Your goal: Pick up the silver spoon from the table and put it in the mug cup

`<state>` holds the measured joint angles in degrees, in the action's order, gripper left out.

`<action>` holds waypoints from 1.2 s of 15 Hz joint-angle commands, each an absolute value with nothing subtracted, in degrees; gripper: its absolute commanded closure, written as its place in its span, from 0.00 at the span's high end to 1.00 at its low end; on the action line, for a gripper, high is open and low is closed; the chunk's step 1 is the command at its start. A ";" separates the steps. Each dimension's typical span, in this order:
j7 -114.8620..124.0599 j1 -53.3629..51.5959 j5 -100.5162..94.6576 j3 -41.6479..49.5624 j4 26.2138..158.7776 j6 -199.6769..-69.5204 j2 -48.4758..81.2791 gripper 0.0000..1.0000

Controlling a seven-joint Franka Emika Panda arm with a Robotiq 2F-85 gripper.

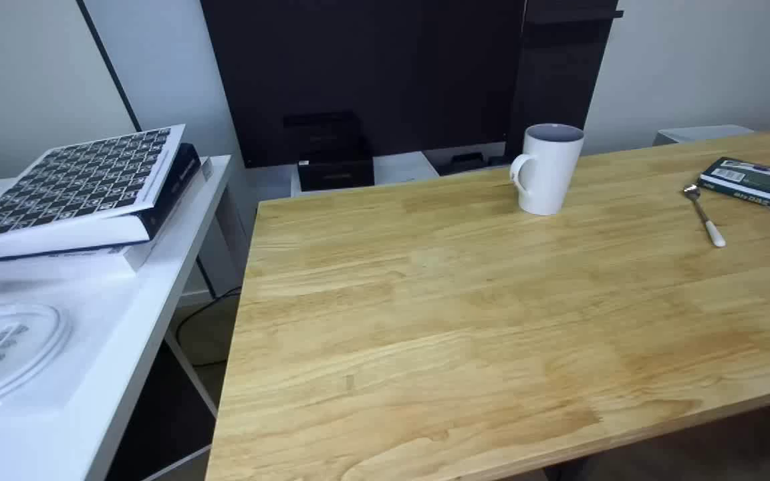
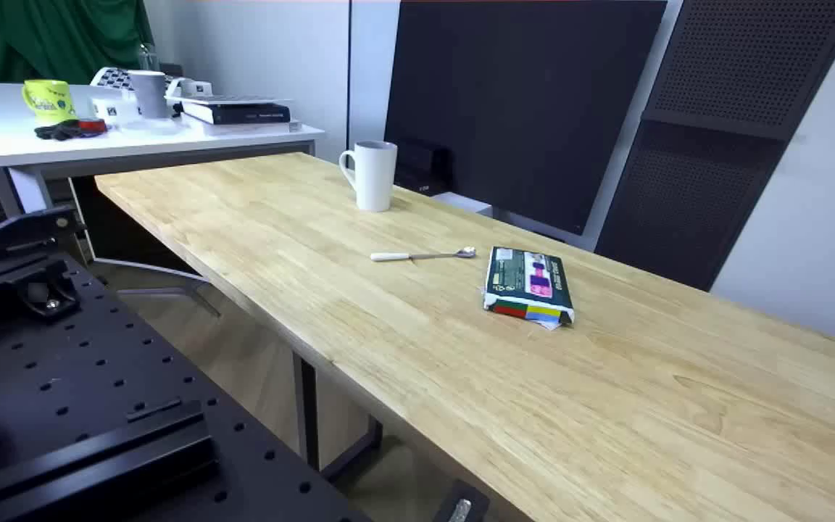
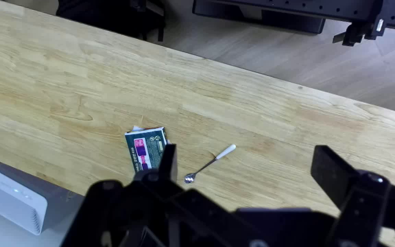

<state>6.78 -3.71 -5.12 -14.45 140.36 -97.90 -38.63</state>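
Your gripper [image 3: 246, 162] has its fingers [image 3: 333, 175] wide apart; the silver spoon [image 3: 210, 163] lies bowl end beside the green packet [image 3: 147, 149], long axis angling away to its handle.

Lab, seemingly — perforated black plate [image 2: 135, 348], stacked books [image 1: 81, 194].

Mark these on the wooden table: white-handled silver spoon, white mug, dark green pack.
White-handled silver spoon [image 3: 211, 162]: wrist view, on its metal shaft.
White mug [image 1: 549, 175]: in an exterior view, on its outer side.
Dark green pack [image 2: 529, 281]: in an exterior view, on its printed top.
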 commanded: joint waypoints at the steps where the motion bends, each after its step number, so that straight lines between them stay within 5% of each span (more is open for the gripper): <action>1: 7.56 -5.24 -5.85 -13.27 140.22 -97.75 -38.31 1.00; 10: 7.56 -5.24 -5.85 -13.28 140.22 -97.77 -38.36 1.00; 18: 38.23 -6.93 -4.39 -30.72 143.04 -108.16 -41.74 1.00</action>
<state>28.10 -8.65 -3.82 -25.90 141.28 -103.28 -42.59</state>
